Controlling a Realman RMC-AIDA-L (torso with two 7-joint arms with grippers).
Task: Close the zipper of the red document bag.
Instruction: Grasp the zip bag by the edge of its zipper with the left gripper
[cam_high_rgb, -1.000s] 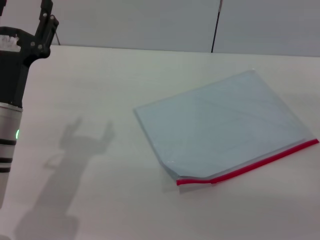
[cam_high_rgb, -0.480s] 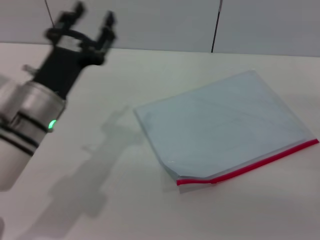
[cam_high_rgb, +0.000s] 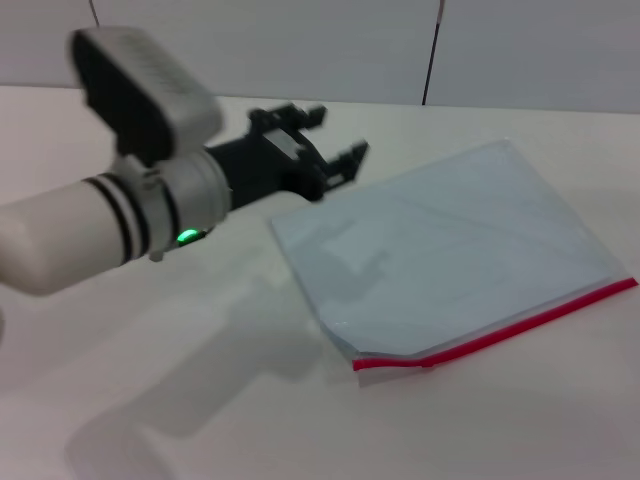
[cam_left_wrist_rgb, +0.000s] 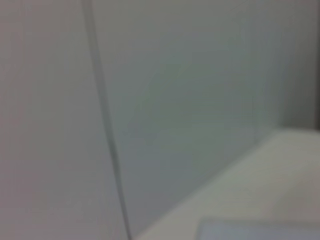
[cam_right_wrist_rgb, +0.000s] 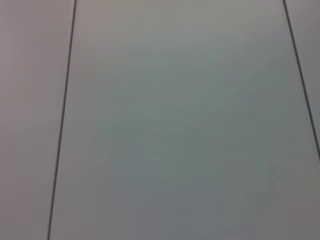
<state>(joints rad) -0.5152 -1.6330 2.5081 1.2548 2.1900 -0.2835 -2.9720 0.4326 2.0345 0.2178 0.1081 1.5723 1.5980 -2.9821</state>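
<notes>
The red document bag lies flat on the white table, a pale blue-grey translucent pouch at centre right in the head view. Its zipper is a thin red strip along the near long edge, with a small slider near the strip's left end. My left gripper hovers open above the table by the bag's far left corner, its fingers spread, holding nothing. A pale corner of the bag shows in the left wrist view. The right gripper is out of view.
The white table stretches to the left and front of the bag. A grey panelled wall with a dark seam stands behind the table. The right wrist view shows only wall panels.
My left arm has swung from the far left edge rightward across the table, and its gripper now points past the bag's far left corner. The bag has not moved.
</notes>
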